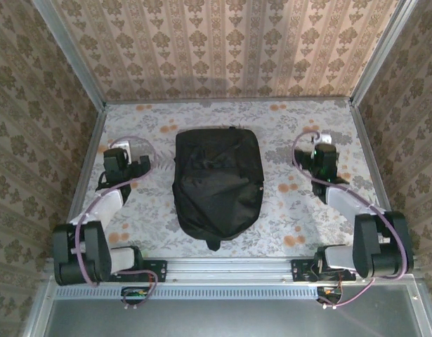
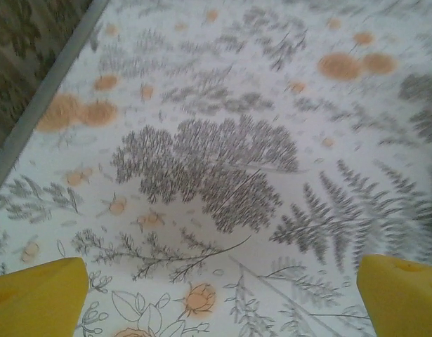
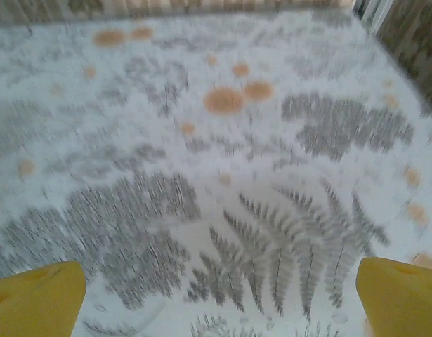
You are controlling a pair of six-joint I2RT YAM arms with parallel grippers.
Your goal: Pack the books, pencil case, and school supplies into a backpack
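2 arm bases sit at the bottom of the top view, L one lower left, R one lower right, both bolted to a metal rail (image 1: 230, 268) that runs across the lower edge. Just above the rail, centre frame, the backpack (image 1: 217, 184) lies flat on the floral tablecloth (image 1: 286, 119). It's black and soft, w/ a short strap end at its lower edge pointing twd the rail; can't tell if the zip is open. The left gripper (image 1: 124, 149) is mid-left of the frame and the right gripper (image 1: 325, 146) mid-right, 1 each side of the pack, both apart from it & over bare cloth. In the L wrist view the yellow fingers (image 2: 36, 298) sit in the 2 lower corners, spread wide w/ nothing btwn them, just grey ferns & orange blots below; a grey frame edge (image 2: 54, 91) cuts the upper left. The R wrist view is the same: its fingers (image 3: 405, 295) are in the lower corners, jaws wide, nothing held, blurry cloth underneath. Brown patterned wallpaper (image 1: 223, 42) closes off the top of the frame.
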